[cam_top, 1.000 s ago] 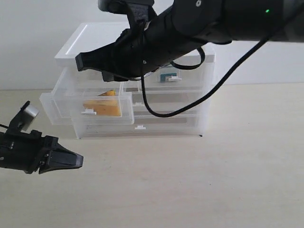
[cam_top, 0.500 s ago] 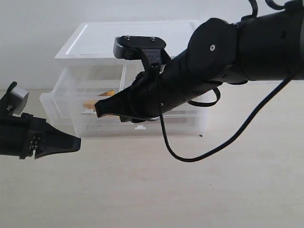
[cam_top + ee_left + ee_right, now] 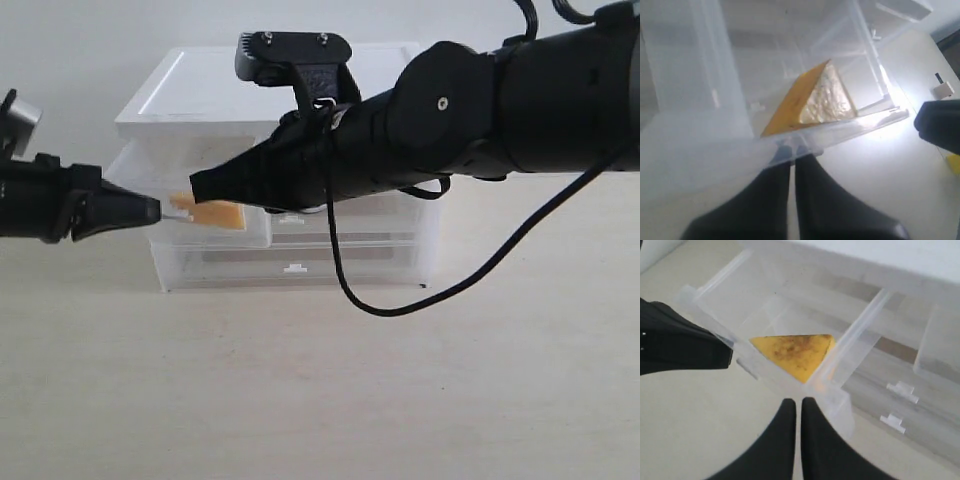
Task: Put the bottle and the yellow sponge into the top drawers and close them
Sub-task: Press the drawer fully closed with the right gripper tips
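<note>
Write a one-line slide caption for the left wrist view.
Shut left claw at the front wall of the open top drawer, with the yellow sponge lying inside.

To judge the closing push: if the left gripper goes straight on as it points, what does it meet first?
The left gripper would meet the front wall of the open top left drawer, near its tab handle. Its tips seem almost on it; contact is unclear.
</note>
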Available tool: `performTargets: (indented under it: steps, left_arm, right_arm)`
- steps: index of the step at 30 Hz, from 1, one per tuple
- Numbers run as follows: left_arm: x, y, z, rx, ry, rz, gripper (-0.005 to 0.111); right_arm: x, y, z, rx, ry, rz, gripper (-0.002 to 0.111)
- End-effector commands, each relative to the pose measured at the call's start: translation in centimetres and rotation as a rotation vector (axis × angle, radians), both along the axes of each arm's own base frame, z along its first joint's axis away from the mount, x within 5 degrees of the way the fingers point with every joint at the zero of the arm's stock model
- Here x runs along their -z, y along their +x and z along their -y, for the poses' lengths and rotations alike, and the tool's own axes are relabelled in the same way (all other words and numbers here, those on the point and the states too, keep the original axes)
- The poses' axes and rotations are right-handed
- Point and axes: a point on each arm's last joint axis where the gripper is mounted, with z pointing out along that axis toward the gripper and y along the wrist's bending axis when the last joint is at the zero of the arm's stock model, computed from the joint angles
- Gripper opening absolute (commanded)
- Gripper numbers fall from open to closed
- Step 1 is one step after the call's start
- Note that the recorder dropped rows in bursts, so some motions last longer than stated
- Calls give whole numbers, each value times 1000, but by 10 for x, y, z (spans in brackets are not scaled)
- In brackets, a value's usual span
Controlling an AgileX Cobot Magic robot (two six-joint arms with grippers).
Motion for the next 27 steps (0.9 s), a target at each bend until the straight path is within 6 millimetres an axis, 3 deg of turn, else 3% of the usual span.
performTargets:
  steps: [1, 6, 12, 20, 23, 27]
  left_arm:
    - [-30, 18, -2, -47, -33, 96, 4]
    - [-51, 29, -3, -61, -61, 149, 4]
    - [-48, 19, 2, 26, -82, 41, 4]
    - [-15, 7, -3, -20, 34, -148, 4]
    - [-12, 13, -9, -94, 80, -114, 4]
    - [-17, 24, -14, -189, 91, 5, 4]
  right_arm:
    - [-19, 5, -2, 4, 35, 86, 0]
    - [-32, 6, -6, -23, 38, 86, 0]
    - [-25, -2, -7, -84, -22, -8, 0]
    - [8, 8, -16, -87, -79, -65, 0]
    - [26, 21, -22, -45, -72, -33, 0]
    - [35, 35, -26, 23, -30, 69, 0]
